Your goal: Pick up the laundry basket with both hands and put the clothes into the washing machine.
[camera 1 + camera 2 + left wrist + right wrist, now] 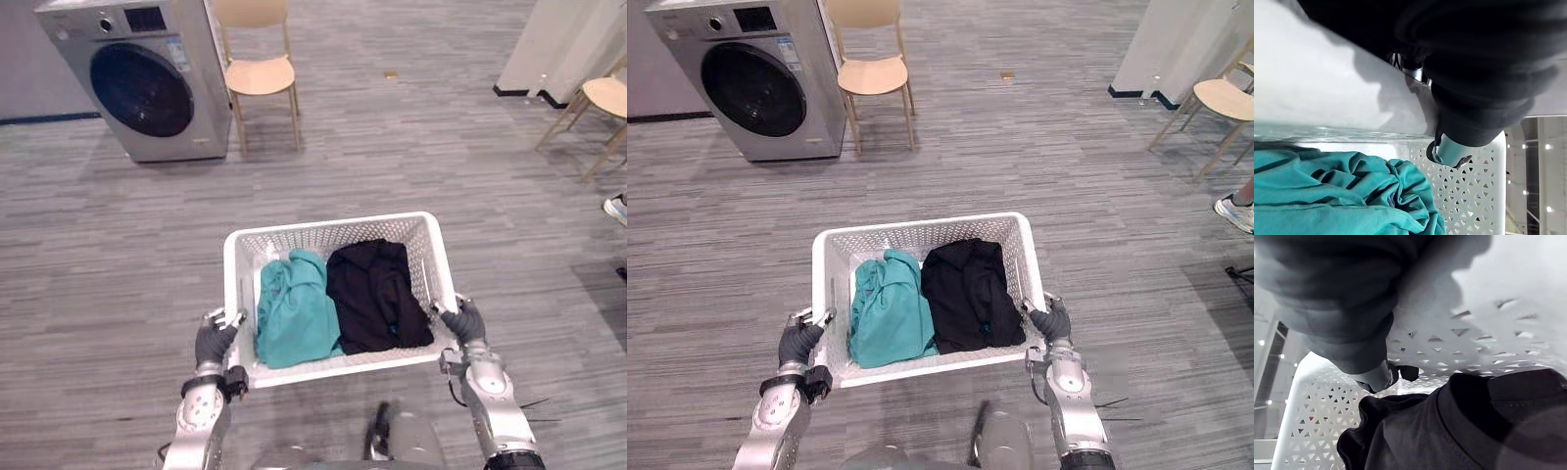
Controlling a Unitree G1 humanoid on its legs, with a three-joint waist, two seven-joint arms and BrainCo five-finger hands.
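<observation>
A white perforated laundry basket (333, 231) is held above the grey floor in front of me. Inside lie a teal garment (292, 308) on the left and a black garment (377, 294) on the right. My left hand (214, 343) is curled round the basket's left rim, its thumb (1449, 149) hooked over the edge beside the teal cloth (1337, 196). My right hand (463, 321) is curled round the right rim, its thumb (1376, 377) over the edge above the black cloth (1459, 426). The grey washing machine (147, 83) stands at the far left with its round door shut.
A wooden chair (257, 69) stands just right of the washing machine. Another chair (602, 103) and a white wall corner (549, 49) are at the far right. A person's shoe (616, 208) shows at the right edge. Open floor lies between the basket and the machine.
</observation>
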